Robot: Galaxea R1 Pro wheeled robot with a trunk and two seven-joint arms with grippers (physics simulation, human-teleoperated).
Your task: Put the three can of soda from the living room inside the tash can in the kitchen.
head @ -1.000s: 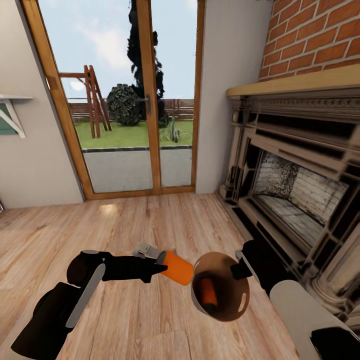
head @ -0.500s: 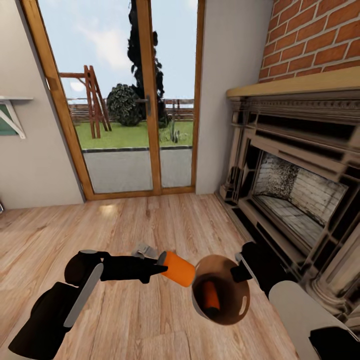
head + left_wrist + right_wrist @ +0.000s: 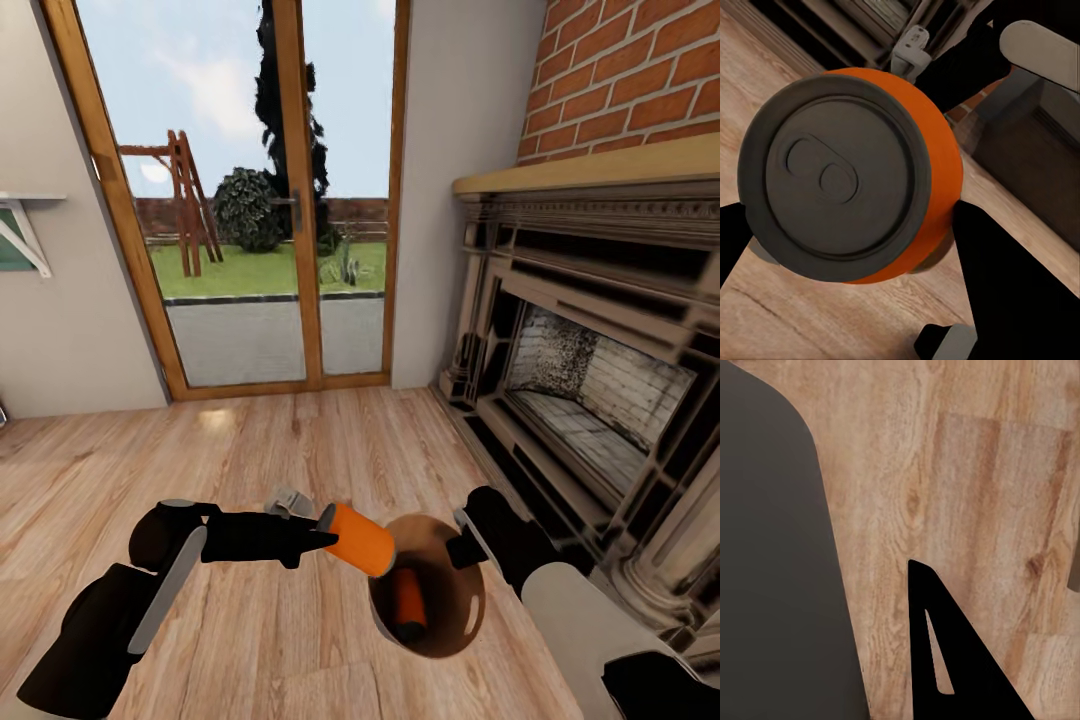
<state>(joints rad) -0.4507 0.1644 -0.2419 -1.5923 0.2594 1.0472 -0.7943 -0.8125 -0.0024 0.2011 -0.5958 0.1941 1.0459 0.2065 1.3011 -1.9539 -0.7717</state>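
Observation:
In the head view my left gripper (image 3: 322, 531) is shut on a bright orange soda can (image 3: 358, 540), held tilted with its far end over the rim of a brown trash can (image 3: 466, 608). A second orange can (image 3: 408, 597) lies inside that bin. My right gripper (image 3: 462, 545) is shut on the bin's far rim and holds it above the wood floor. The left wrist view looks at the held can's grey top (image 3: 840, 176), with a black finger (image 3: 1001, 289) beside it. The right wrist view has the bin's dark wall (image 3: 772, 555) next to one finger (image 3: 945, 660). The dark blue can is out of view.
An ornate fireplace (image 3: 590, 380) under a red brick chimney (image 3: 630, 80) runs along the right. Wood-framed glass doors (image 3: 260, 200) stand straight ahead, with a wall shelf (image 3: 25, 215) at the left edge. Wood floor (image 3: 250, 450) stretches between me and the doors.
My right arm has brought the trash can leftwards and lower, so its rim is now under the end of the held orange can. The left arm has hardly moved.

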